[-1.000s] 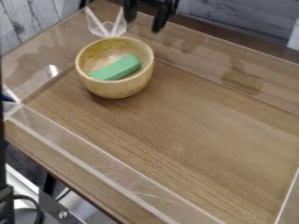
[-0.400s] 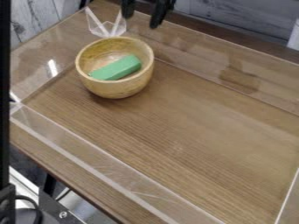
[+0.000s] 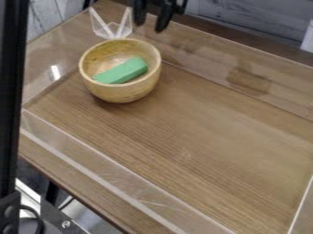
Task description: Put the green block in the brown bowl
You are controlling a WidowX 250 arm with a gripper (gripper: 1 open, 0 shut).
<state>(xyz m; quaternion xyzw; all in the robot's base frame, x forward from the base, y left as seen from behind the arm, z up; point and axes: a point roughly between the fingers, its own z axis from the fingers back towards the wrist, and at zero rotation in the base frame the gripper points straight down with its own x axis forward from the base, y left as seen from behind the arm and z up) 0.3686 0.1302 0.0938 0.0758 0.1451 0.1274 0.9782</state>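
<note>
We find no brand, label or writing that can be read anywhere in the picture. At the top edge, a little left of centre, we see the gripper (image 3: 159, 16) as a dark shape cut off by the frame, with only its lower part and two short dark fingers (image 3: 145, 15) showing. The gap between them is too small and too dark for us to judge, so we cannot tell whether the jaws are spread or pressed together; we can say that nothing shows between them and that they touch neither the bowl nor the block. The gripper points downward and hangs above the far side of the wooden table (image 3: 196, 128), just beyond and to the upper right of the brown bowl (image 3: 120, 72). We see the bowl in the upper left of the frame, upright on the table surface, its thick rim whole and round. The green block (image 3: 123, 70) lies inside the bowl, resting flat and set at a slant across the pale inner bottom. A clear plastic wall (image 3: 73, 157) runs around the table's edges, and a dark vertical bar (image 3: 11, 101) crosses the left side of the frame in the foreground.
</note>
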